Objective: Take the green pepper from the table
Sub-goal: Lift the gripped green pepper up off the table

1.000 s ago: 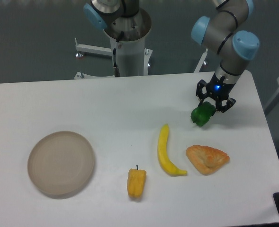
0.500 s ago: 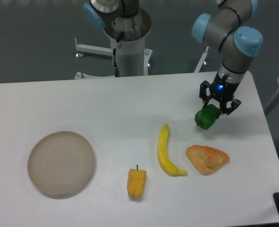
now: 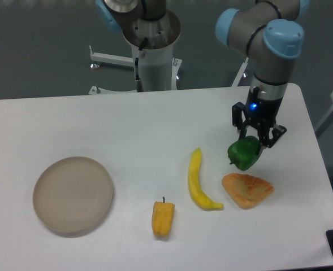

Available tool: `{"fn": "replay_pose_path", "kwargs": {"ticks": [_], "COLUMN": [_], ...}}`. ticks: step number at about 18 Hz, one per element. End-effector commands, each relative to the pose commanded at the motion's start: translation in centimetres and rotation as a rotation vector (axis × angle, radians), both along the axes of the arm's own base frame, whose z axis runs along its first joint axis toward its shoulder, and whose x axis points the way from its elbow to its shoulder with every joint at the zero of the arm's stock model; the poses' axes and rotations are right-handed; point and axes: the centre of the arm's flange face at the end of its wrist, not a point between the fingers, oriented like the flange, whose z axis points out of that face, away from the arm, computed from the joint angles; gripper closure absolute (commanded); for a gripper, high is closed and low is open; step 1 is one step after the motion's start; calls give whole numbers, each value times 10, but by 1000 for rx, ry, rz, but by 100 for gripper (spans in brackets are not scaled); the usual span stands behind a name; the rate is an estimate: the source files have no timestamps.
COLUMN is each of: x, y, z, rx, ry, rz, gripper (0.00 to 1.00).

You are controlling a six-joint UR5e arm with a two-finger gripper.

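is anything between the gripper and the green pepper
Nothing visible. The gripper is shut on the green pepper, which appears lifted off the table, above the pastry.

The white table (image 3: 155, 130) fills most of the view, its surface plain and matte. Four things lie on it — a pastry (image 3: 247, 189) almost directly under the gripper (image 3: 256, 137), a banana (image 3: 199, 180) just to the camera-left of the pastry, a yellow-orange pepper (image 3: 163, 218) further to camera-left of the gripper and nearer the front edge, and a round beige plate (image 3: 73, 195) well apart from the gripper, far across the table.
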Motion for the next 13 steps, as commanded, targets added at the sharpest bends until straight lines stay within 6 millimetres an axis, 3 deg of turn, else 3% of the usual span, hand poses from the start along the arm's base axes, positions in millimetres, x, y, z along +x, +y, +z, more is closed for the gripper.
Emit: {"fn": "replay_pose_path", "kwargs": {"ticks": [3, 6, 13], "x": [18, 21, 15], "y": [24, 40, 45], "z": [0, -5, -15], "rx": [-41, -60, -81], "ry": [53, 75, 81], "rz": [-28, -33, -29], "gripper": [73, 73, 73]}}
